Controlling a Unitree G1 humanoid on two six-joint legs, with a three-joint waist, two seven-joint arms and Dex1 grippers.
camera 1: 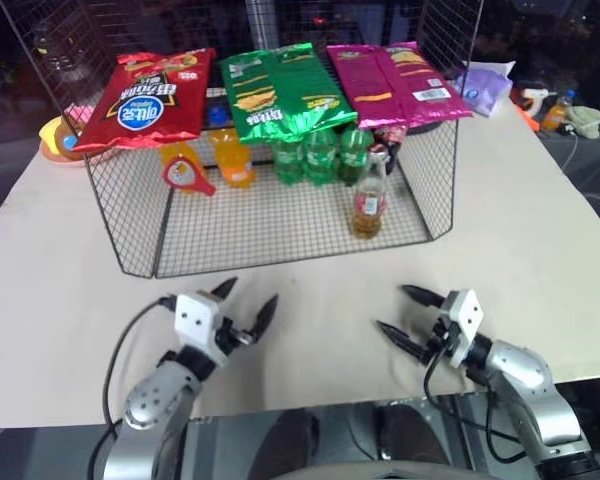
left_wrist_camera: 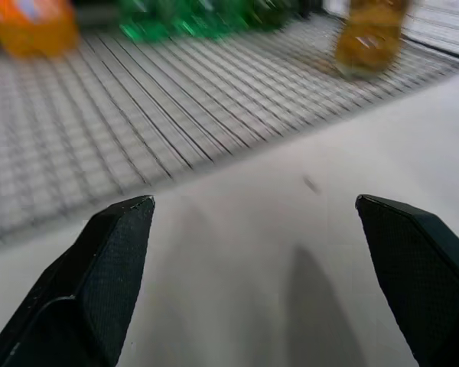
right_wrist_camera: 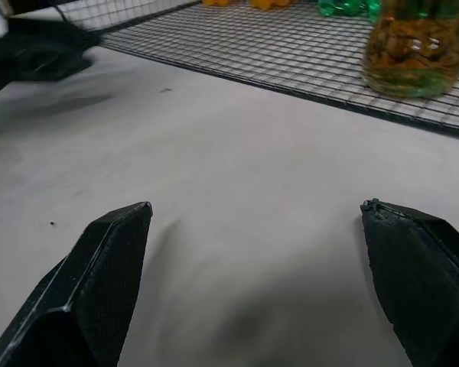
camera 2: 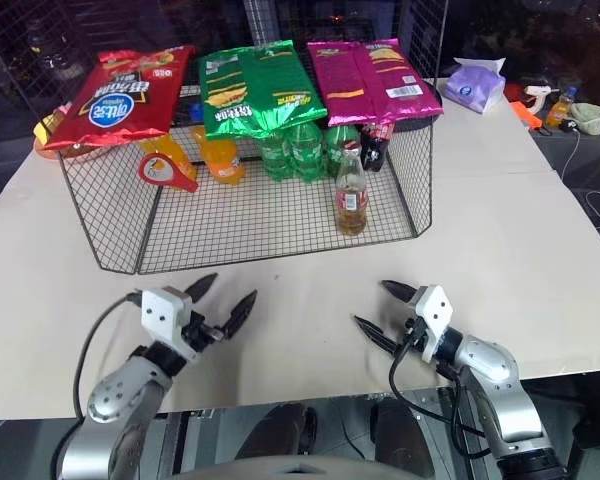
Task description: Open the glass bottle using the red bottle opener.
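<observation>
The glass bottle point(camera 1: 369, 200) stands upright on the wire rack's floor near its front right corner, amber liquid inside and a silvery cap on top; its base point(right_wrist_camera: 418, 46) is large in the right wrist view. The red bottle opener point(camera 1: 185, 175) sits at the rack's front left, head up, in front of the orange bottles. My left gripper point(camera 1: 250, 295) hovers open over the table just in front of the rack, nothing between its fingers. My right gripper point(camera 1: 393, 310) is open and empty too, in front of the bottle and pointing toward the left.
The wire rack point(camera 1: 280, 240) carries red, green and pink snack bags point(camera 1: 275, 90) on top. Green bottles point(camera 1: 318, 155) and orange bottles point(camera 1: 232, 155) stand at the back inside. A purple tissue pack point(camera 1: 485, 85) lies at the back right. The table's front edge is near my arms.
</observation>
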